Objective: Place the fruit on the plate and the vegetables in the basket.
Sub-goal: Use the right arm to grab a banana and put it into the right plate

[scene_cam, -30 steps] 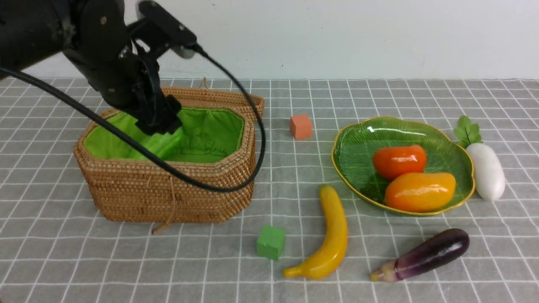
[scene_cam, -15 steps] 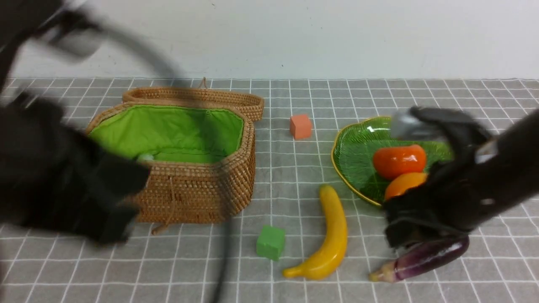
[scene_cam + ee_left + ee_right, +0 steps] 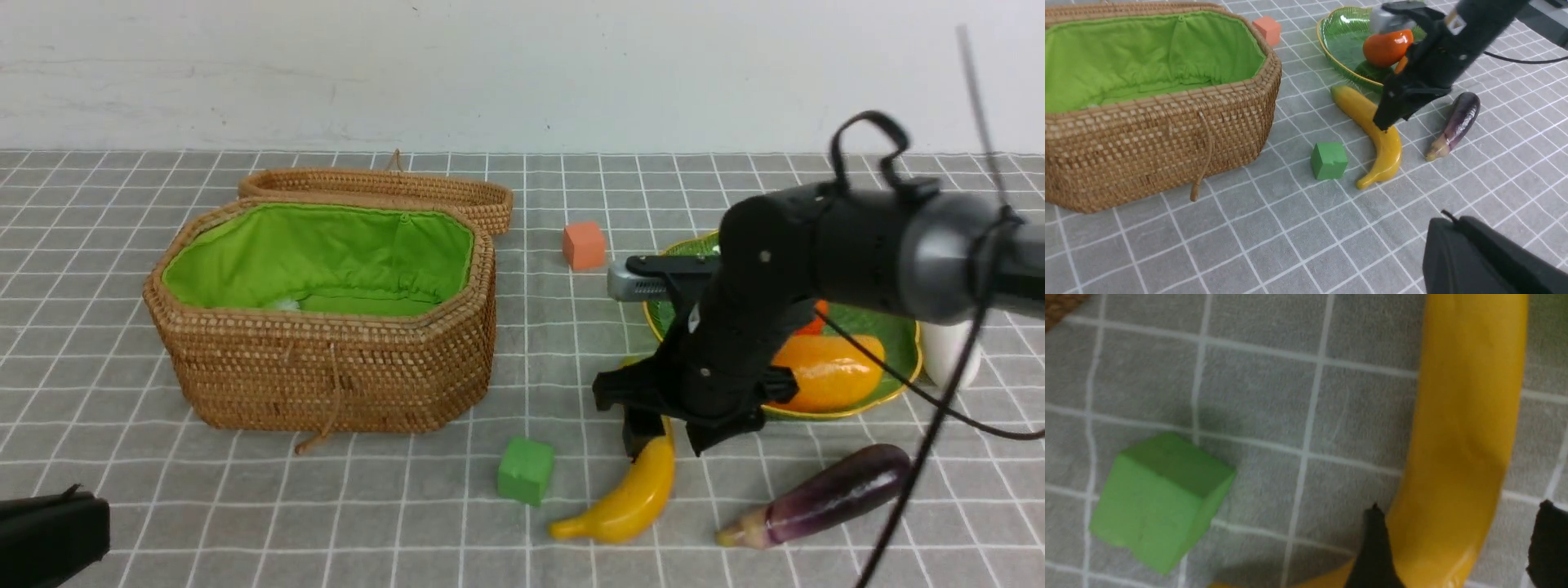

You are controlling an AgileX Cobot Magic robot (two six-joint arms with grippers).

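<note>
The left gripper (image 3: 57, 531) has left the basket (image 3: 326, 367) and drawn back to its 8 o'clock, fingers together. The right gripper (image 3: 671, 441) has come down over the banana (image 3: 633, 498), which lies outside the plate (image 3: 898, 339) at its 7 o'clock. Its fingers stand apart, one on each side. I think the last fruit comes next.

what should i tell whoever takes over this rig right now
Left gripper: shut, raised at the near left.
Right gripper: open, astride the banana on the cloth, not yet closed.
Done: mango and persimmon on the plate.
Left: banana to plate; eggplant and radish, both on the cloth, to the basket. Cucumber not visible; a pale bit shows inside the basket.
</note>
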